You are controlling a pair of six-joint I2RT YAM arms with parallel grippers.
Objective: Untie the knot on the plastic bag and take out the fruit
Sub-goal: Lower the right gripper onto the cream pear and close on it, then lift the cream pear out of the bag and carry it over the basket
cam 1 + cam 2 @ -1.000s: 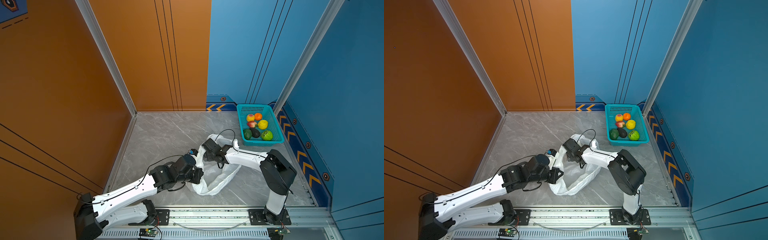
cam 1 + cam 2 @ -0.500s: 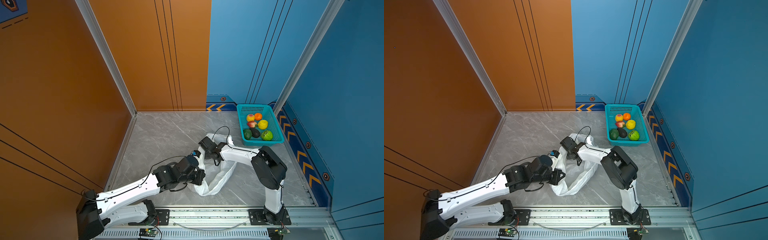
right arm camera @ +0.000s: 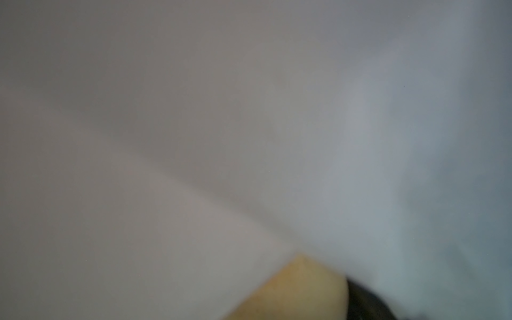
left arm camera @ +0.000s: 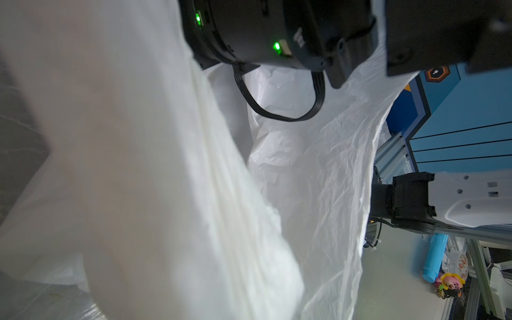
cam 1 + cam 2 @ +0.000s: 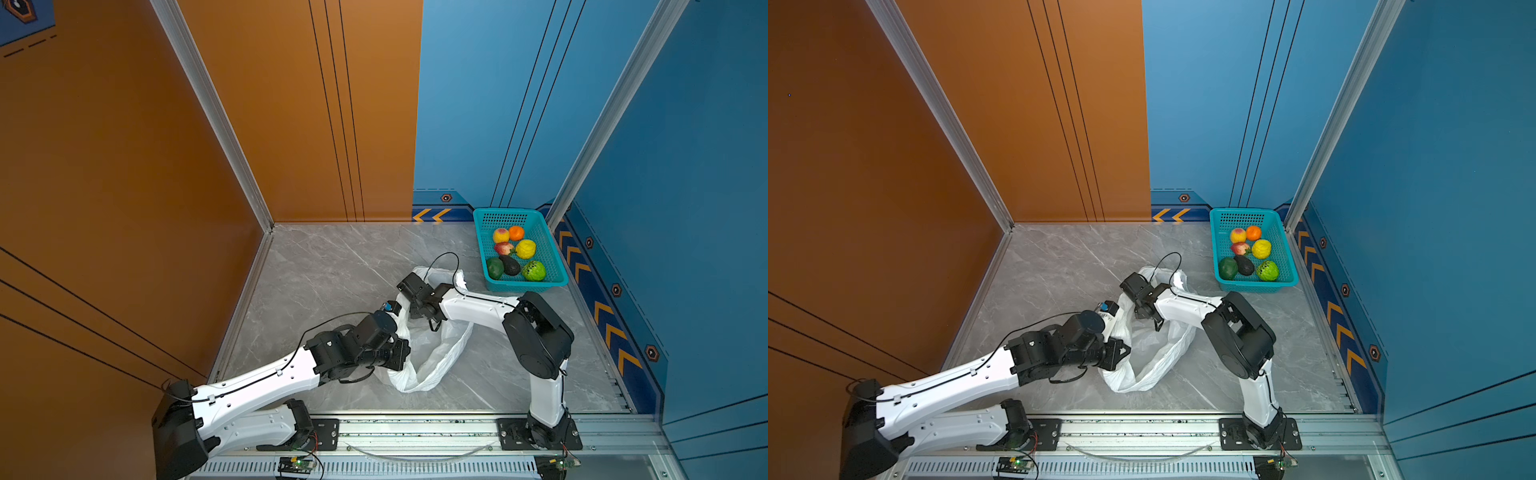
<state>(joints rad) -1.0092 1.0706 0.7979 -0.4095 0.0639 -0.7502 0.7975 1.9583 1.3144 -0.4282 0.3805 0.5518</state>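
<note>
The plastic bag (image 5: 432, 357) lies open and crumpled on the marble floor in both top views, its rim pulled up between the two arms. My left gripper (image 5: 404, 354) is at the bag's left edge, shut on a fold of the film. That film (image 4: 171, 194) covers its jaws in the left wrist view. My right gripper (image 5: 404, 286) reaches into the bag's far end. Its wrist view shows only blurred white film and a blurred cream-yellow shape (image 3: 293, 291). Several fruit (image 5: 515, 253) lie in a teal basket (image 5: 552, 266). The knot is out of view.
The teal basket (image 5: 1285, 266) stands at the back right against the blue wall. An orange wall borders the floor on the left. A metal rail (image 5: 415, 428) with both arm bases runs along the front edge. The right arm's elbow (image 5: 538, 336) rises right of the bag.
My right arm has swung left and its gripper has gone further into the bag's far end. The left arm has edged toward the bag, which is bunched up more.
</note>
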